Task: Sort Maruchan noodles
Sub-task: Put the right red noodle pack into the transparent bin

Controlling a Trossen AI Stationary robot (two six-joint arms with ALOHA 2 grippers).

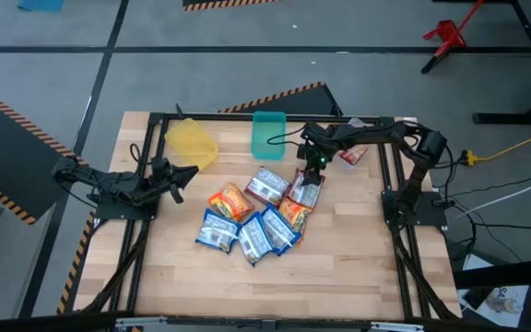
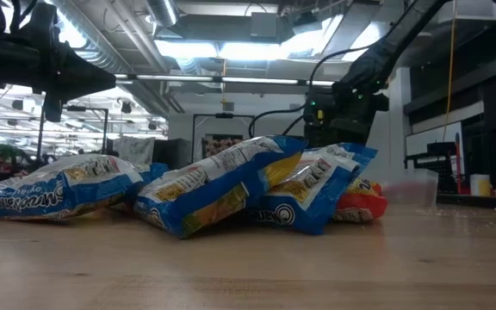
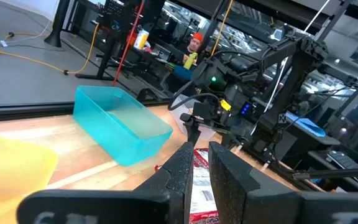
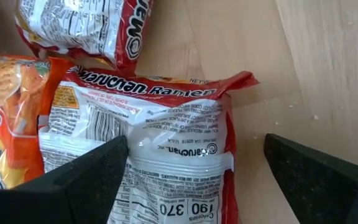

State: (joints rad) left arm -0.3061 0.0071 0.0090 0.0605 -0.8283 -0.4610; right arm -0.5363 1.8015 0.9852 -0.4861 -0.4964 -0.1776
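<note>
Several Maruchan packets lie in a loose pile mid-table: blue-and-white ones (image 1: 252, 238) nearest, orange ones (image 1: 231, 201) and red-and-silver ones (image 1: 267, 184) behind them. My right gripper (image 1: 313, 171) reaches in from the right and points down over a red-and-silver packet (image 4: 166, 137). It is open wide (image 4: 194, 155), with one finger over the middle of the packet and the other over bare wood. In the low view it (image 2: 338, 120) stands behind the pile. My left gripper (image 1: 184, 175) waits left of the pile, level, its fingers (image 3: 202, 155) shut to a narrow slit and holding nothing.
A yellow bin (image 1: 192, 143) and a teal bin (image 1: 268, 134) stand at the far edge. A clear bin holding a red packet (image 1: 353, 152) sits far right, under the right arm. Bare wood (image 1: 339, 267) lies in front of the pile. A black frame borders the table.
</note>
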